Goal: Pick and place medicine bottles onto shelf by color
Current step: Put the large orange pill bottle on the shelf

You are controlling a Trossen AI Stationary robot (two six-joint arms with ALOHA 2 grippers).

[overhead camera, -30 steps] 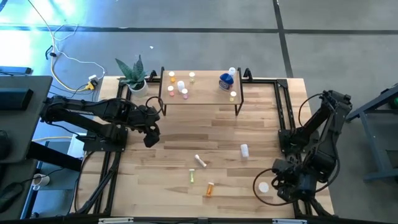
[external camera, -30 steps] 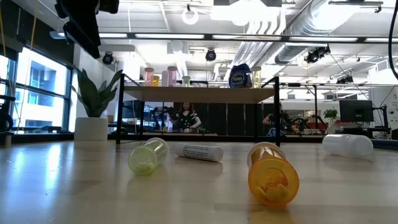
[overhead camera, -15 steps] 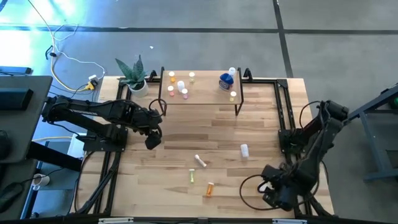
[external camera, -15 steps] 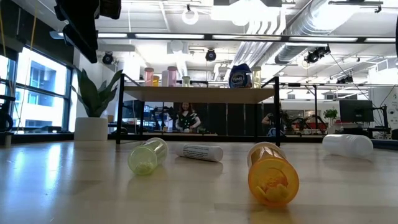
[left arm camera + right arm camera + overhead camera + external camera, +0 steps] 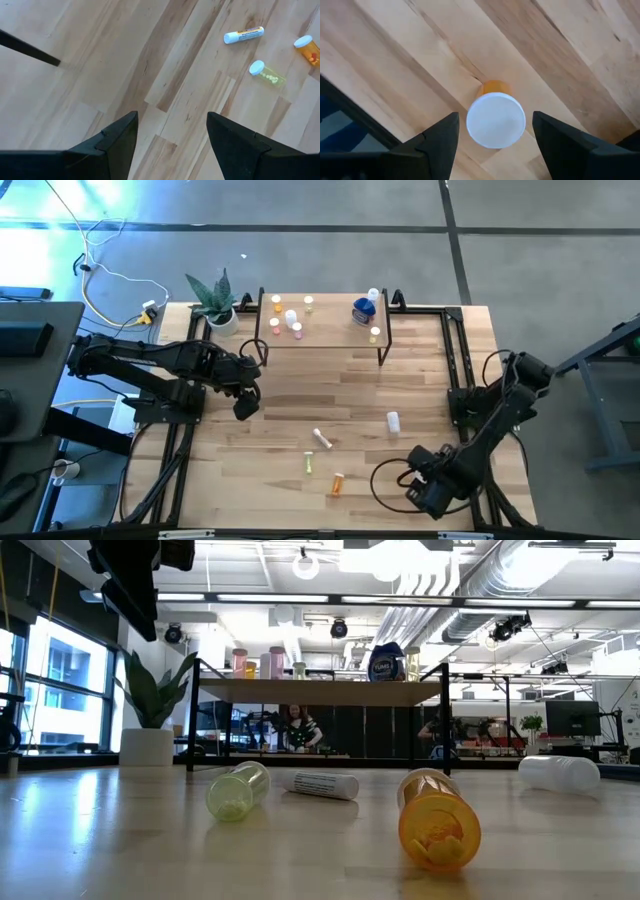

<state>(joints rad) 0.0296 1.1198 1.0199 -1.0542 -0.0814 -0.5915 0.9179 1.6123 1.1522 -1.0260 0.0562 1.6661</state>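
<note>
An orange medicine bottle (image 5: 496, 120) with a white cap stands upright near the table's near right corner. My right gripper (image 5: 495, 120) points down over it, open, one finger on either side and clear of it. In the high view the gripper (image 5: 425, 490) hides the bottle. A white bottle (image 5: 393, 421), a white tube (image 5: 322, 439), a yellow-green bottle (image 5: 309, 465) and another orange bottle (image 5: 338, 483) lie on their sides mid-table. The shelf (image 5: 330, 330) at the far edge carries a blue bottle (image 5: 364, 310) and several small ones. My left gripper (image 5: 172, 120) hovers open at the left.
A potted plant (image 5: 215, 300) stands at the far left beside the shelf. Black frame rails (image 5: 455, 360) run along the table's right and left sides. A cable loop (image 5: 385, 478) lies just left of my right gripper. Bare wood lies between the shelf and the lying bottles.
My right gripper has gone down and toward the table's left and near edges. It now stands over the white-capped bottle, which showed uncovered in the high view a second ago. The bottles have kept their places.
</note>
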